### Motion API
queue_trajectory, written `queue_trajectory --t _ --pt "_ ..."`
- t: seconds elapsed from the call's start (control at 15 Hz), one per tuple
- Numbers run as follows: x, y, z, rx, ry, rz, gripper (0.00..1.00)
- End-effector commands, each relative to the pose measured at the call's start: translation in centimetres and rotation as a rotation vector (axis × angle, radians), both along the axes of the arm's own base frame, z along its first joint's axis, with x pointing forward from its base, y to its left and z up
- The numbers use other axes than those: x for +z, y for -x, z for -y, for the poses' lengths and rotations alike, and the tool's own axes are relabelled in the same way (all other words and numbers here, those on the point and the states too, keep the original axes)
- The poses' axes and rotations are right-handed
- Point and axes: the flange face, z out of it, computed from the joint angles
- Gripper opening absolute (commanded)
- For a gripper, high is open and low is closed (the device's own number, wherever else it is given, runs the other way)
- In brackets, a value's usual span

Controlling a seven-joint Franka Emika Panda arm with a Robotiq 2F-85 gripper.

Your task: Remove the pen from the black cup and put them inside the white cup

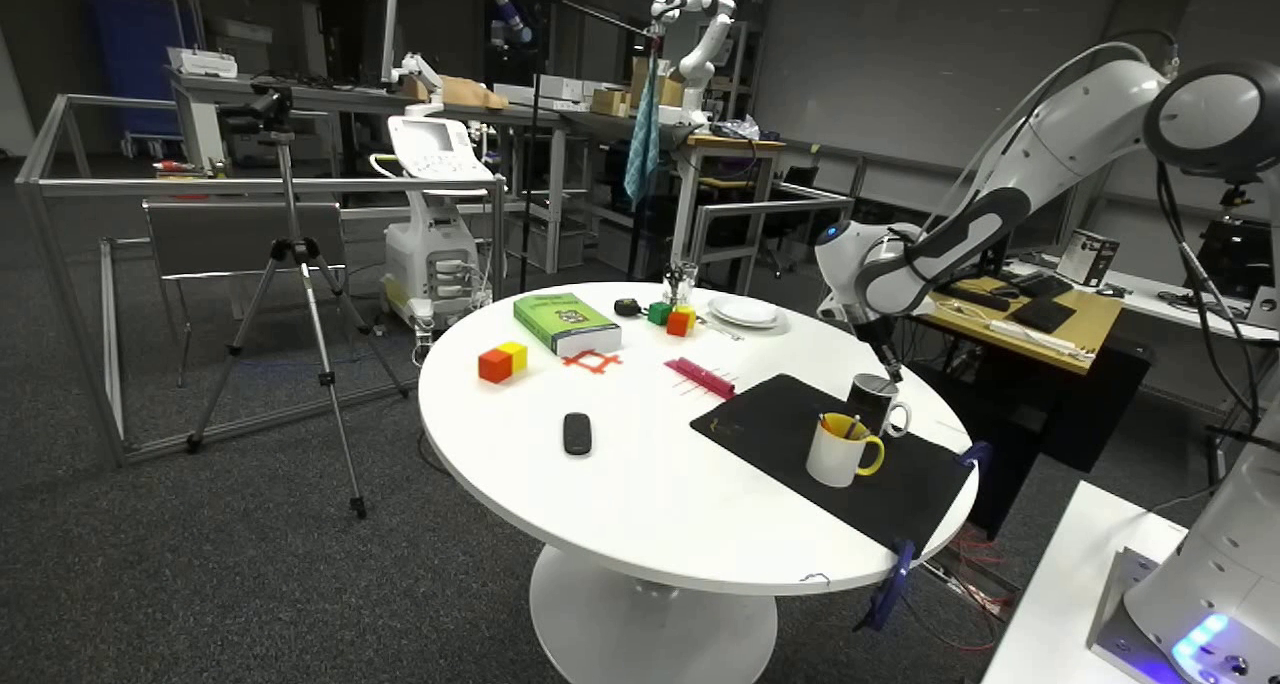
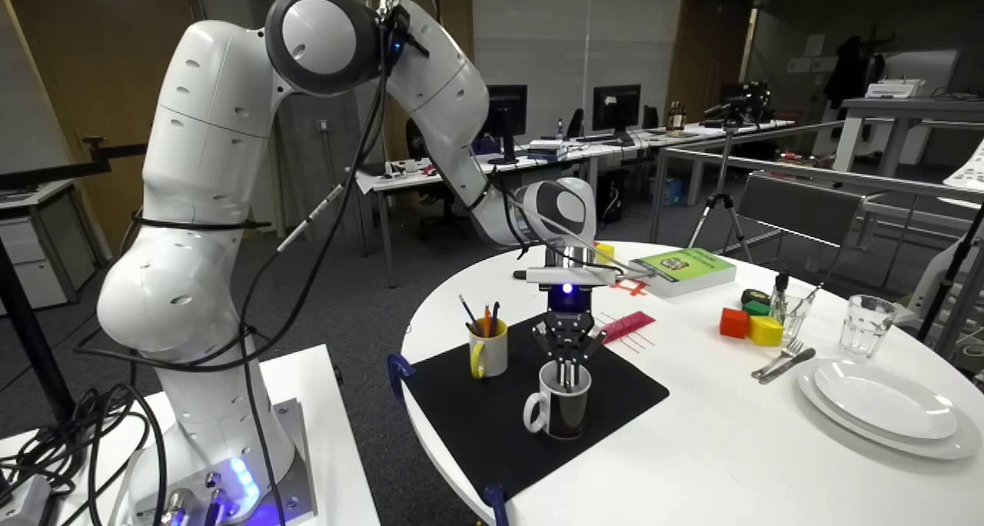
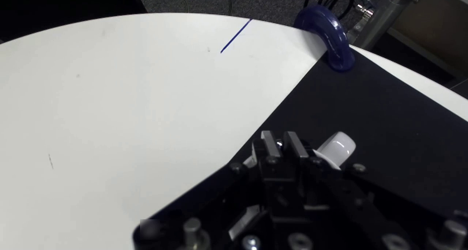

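Note:
The black cup stands upright on the black mat in both exterior views [image 1: 868,404] [image 2: 569,417]. Its white handle shows in the wrist view [image 3: 338,147]. The white cup, yellow inside with a yellow handle, stands beside it [image 1: 830,457] [image 2: 493,357] and holds several pens and pencils [image 2: 487,323]. My gripper [image 2: 568,374] points down with its fingertips in the black cup's mouth. In the wrist view the fingers [image 3: 281,144] are close together with a narrow gap. A small shiny tip [image 3: 279,144], perhaps a pen's end, shows between them; whether they grip it is unclear.
The black mat [image 2: 461,411] is clamped by blue clamps [image 1: 888,592] at the table edge. A pink piece with thin spikes [image 1: 702,377] lies beyond the mat. A green book [image 1: 568,324], colored cubes [image 1: 503,362], a black remote-like object [image 1: 577,433] and plates [image 2: 884,407] lie farther away.

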Motion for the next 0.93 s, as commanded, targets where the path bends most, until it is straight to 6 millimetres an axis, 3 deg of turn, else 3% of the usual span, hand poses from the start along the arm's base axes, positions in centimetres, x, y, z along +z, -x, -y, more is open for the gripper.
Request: queue_trajectory --t 0.0,0.87 --pt "2.9 -0.9 0.3 0.003 0.007 0.014 0.03" --pt "8.7 -1.4 -0.2 -0.040 -0.062 0.085 0.03"
